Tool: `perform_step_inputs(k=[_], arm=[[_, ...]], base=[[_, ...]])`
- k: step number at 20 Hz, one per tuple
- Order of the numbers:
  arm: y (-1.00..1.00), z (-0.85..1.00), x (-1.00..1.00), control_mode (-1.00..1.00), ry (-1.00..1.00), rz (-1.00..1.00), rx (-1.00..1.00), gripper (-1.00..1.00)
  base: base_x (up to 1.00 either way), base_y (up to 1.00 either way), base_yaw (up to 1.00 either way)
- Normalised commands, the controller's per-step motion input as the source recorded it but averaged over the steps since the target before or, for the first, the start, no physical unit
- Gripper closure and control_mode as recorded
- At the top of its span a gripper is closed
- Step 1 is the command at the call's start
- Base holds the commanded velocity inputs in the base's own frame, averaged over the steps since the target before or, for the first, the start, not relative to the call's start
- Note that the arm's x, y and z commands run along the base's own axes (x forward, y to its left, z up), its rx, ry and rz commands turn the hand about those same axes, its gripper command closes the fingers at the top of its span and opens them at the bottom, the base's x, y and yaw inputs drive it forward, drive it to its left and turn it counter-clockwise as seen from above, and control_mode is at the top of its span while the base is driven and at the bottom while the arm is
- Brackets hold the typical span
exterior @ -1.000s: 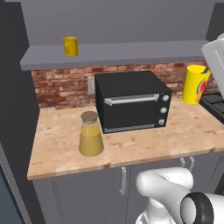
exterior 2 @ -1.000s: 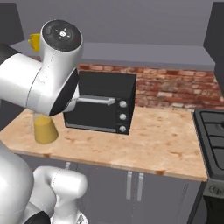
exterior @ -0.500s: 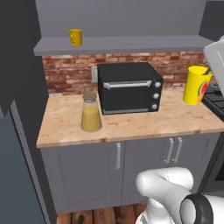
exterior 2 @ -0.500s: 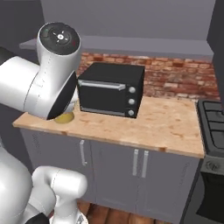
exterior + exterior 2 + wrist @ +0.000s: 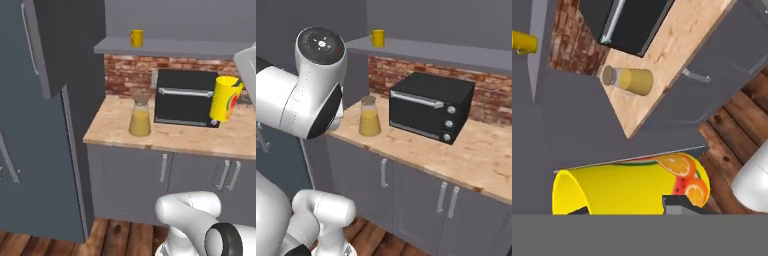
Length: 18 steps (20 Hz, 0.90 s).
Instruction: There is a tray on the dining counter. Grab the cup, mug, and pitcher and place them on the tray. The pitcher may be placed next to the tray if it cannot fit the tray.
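My gripper (image 5: 624, 207) is shut on the cup (image 5: 627, 185), a tall yellow tumbler with a fruit picture; it hangs in the air in front of the oven at the right of the left base view (image 5: 225, 99). The pitcher (image 5: 140, 116) (image 5: 369, 116) (image 5: 629, 80) of orange juice stands upright on the wood-topped grey-cabinet counter (image 5: 200, 137), left of the oven. On the grey shelf above sits the yellow mug (image 5: 136, 38) (image 5: 376, 37) (image 5: 523, 42). The tray and the dining counter are out of view.
A black toaster oven (image 5: 185, 97) (image 5: 431, 106) stands against the red brick wall. A tall dark grey fridge or cabinet (image 5: 40, 125) rises on the left of the counter. Grey cabinet doors (image 5: 421, 195) face me, and wooden floor (image 5: 115, 235) lies between them and the base.
The whole picture has shifted: the base has backed away from the counter, which now looks smaller and farther, with floor and fridge coming into view. The cup stays in my gripper.
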Motion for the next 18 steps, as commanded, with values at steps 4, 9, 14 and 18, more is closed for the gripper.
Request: perform_step_inputs(k=[4, 9, 14, 18], arm=[[0.0, 0.0, 0.0, 1.0, 0.0, 0.0, 0.0, 1.0], [0.0, 0.0, 0.0, 1.0, 0.0, 0.0, 0.0, 1.0], [0.0, 0.0, 0.0, 1.0, 0.0, 0.0, 0.0, 1.0], [0.0, 0.0, 0.0, 1.0, 0.0, 0.0, 0.0, 1.0]], base=[[-0.25, -0.07, 0.66], [-0.24, -0.14, 0.74], [-0.26, -0.17, 0.77], [-0.23, -0.14, 0.81]])
